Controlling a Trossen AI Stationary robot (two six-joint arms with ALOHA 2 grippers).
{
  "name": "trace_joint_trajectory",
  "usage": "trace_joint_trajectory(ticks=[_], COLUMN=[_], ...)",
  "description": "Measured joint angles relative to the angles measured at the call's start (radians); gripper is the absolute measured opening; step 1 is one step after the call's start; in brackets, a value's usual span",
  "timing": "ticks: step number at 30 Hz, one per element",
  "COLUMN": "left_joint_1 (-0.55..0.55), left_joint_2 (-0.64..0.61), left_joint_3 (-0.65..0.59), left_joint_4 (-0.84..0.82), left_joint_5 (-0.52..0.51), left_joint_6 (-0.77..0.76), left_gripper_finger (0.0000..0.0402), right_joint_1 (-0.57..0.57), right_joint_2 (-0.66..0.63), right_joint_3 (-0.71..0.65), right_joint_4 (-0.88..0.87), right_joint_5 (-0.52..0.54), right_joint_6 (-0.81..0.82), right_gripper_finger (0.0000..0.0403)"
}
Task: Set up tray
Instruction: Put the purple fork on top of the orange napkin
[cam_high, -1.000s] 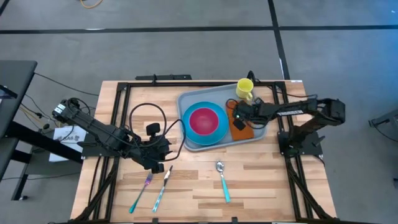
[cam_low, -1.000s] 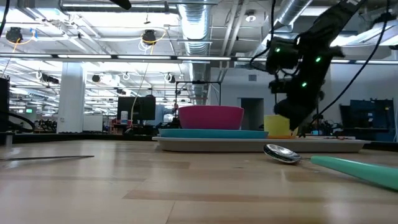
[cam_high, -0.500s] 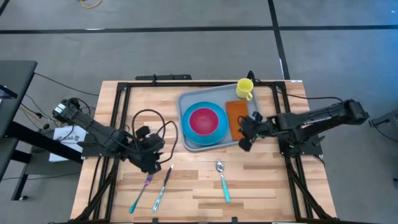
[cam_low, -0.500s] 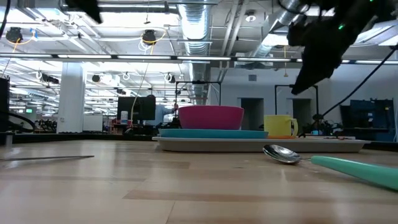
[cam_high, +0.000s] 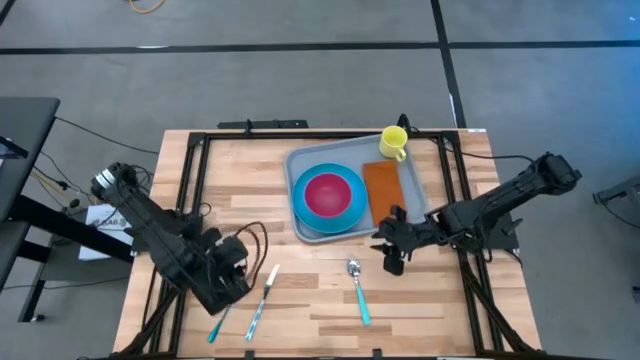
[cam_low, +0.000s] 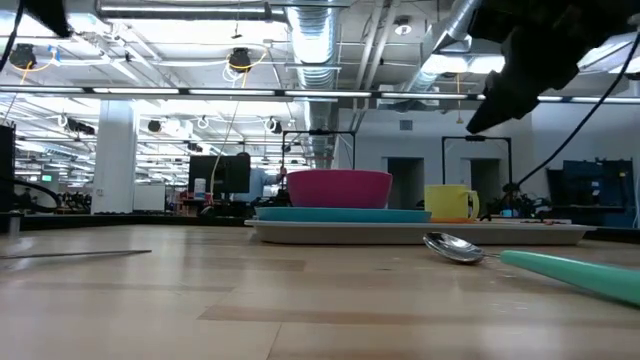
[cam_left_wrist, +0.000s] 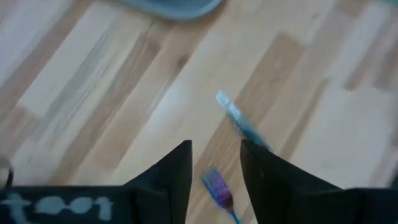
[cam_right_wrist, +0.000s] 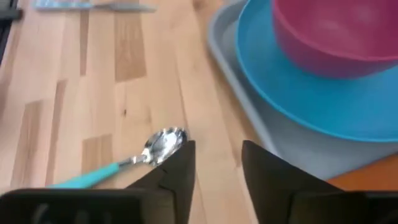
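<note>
Here the tray (cam_high: 415, 182) lies at the far middle of the table (cam_high: 420, 290), carrying a blue plate (cam_high: 352, 213) with a pink bowl (cam_high: 328, 193) on it, an orange napkin (cam_high: 383, 190) beside the plate and a yellow mug (cam_high: 394, 143) at the tray's far right corner. My right gripper (cam_high: 392, 252) hangs just off the tray's near right corner, fingers (cam_right_wrist: 180, 168) parted and holding nothing, close to the spoon (cam_high: 357, 290). My left gripper (cam_high: 232, 283), well to the tray's near left, stands open and empty over the fork (cam_left_wrist: 219, 188), beside the knife (cam_high: 263, 294).
</note>
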Motion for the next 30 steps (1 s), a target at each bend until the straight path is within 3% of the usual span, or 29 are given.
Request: trace_joint_trajectory(ticks=[5, 12, 21, 30], left_joint_1=[-0.030, -0.038, -0.069, -0.122], left_joint_2=[0.140, 0.322, 0.419, 0.484], left_joint_3=[-0.001, -0.002, -0.002, -0.005], left_joint_4=[-0.069, -0.044, 0.114, 0.146], left_joint_5=[0.076, 0.280, 0.281, 0.273], left_joint_6=[-0.198, -0.297, -0.428, -0.599], left_gripper_finger=[0.0123, 0.0123, 0.0123, 0.0123], right_joint_1=[0.023, 0.012, -0.024, -0.034], right_joint_2=[0.050, 0.077, 0.077, 0.077], right_joint_3=[0.000, 0.000, 0.000, 0.000], right_joint_4=[0.023, 0.039, 0.039, 0.043], right_joint_5=[0.000, 0.006, 0.005, 0.030], right_joint_6=[-0.002, -0.009, -0.009, -0.014], right_gripper_finger=[0.0177, 0.0227, 0.0236, 0.0228])
